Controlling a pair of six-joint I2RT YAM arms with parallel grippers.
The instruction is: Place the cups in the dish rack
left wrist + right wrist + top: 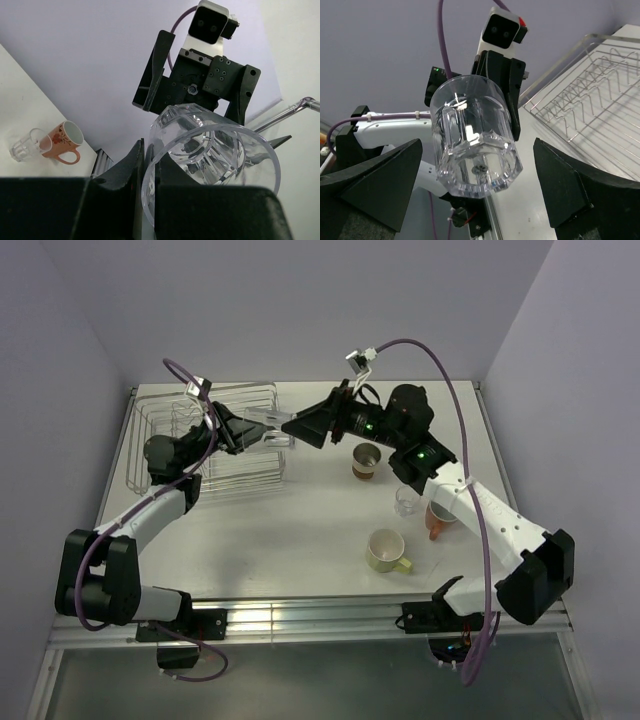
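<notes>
My left gripper [258, 432] is shut on the rim of a clear glass [279, 427] and holds it in the air by the dish rack's [200, 400] right edge. The wall of the glass [215, 150] sits pinched between the left fingers [127, 172]. My right gripper [303, 427] faces it, open. In the right wrist view the glass [472, 140] hangs base-first between the wide-spread fingers [380, 185], untouched by them. A brown cup [366, 461], a second clear glass [406, 500], an orange-salmon mug [438, 520] and a yellow-green mug [386, 550] stand on the table.
The wire rack [590, 105] fills the table's back left and holds no cups that I can see. The four standing cups cluster under and beside the right arm. The orange mug [65, 140] and second glass [27, 145] stand side by side. Walls close in on three sides.
</notes>
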